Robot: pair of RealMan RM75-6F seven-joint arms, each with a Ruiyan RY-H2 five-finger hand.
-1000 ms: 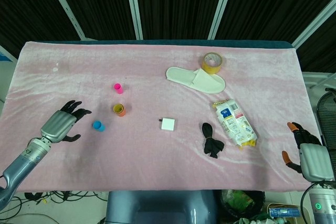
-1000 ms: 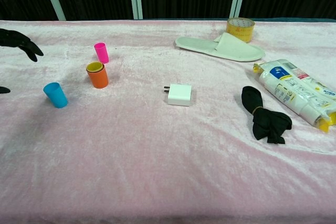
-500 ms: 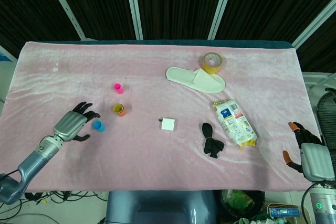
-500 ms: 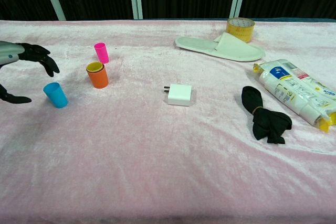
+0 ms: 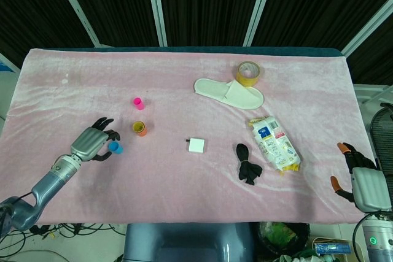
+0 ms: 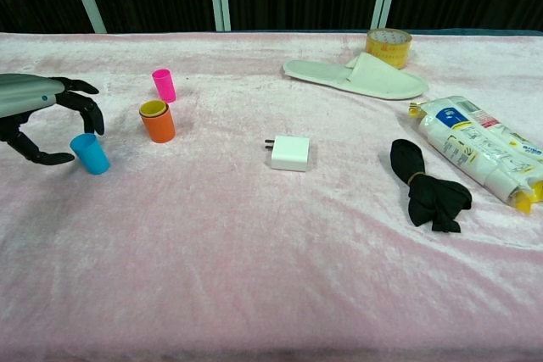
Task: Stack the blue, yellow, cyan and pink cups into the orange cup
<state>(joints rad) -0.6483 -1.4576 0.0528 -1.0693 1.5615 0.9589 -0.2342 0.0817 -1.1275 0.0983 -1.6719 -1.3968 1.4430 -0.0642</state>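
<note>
Cyan cup (image 6: 90, 153) sits between the left hand's (image 6: 38, 118) spread fingers (not yet gripped).

The table cover (image 6: 254, 277) looks like soft pink velvety cloth with a bit of sheen, and the cyan cup (image 6: 90, 153), pink cup (image 6: 164, 85) and orange cup (image 6: 158, 121) all read as smooth matt plastic. The white slipper (image 6: 356, 76) looks like matt fabric, the snack pack (image 6: 479, 148) is glossy crinkly film, and the left hand (image 6: 38, 116) has a brushed grey metal-looking back with black fingers.
</note>
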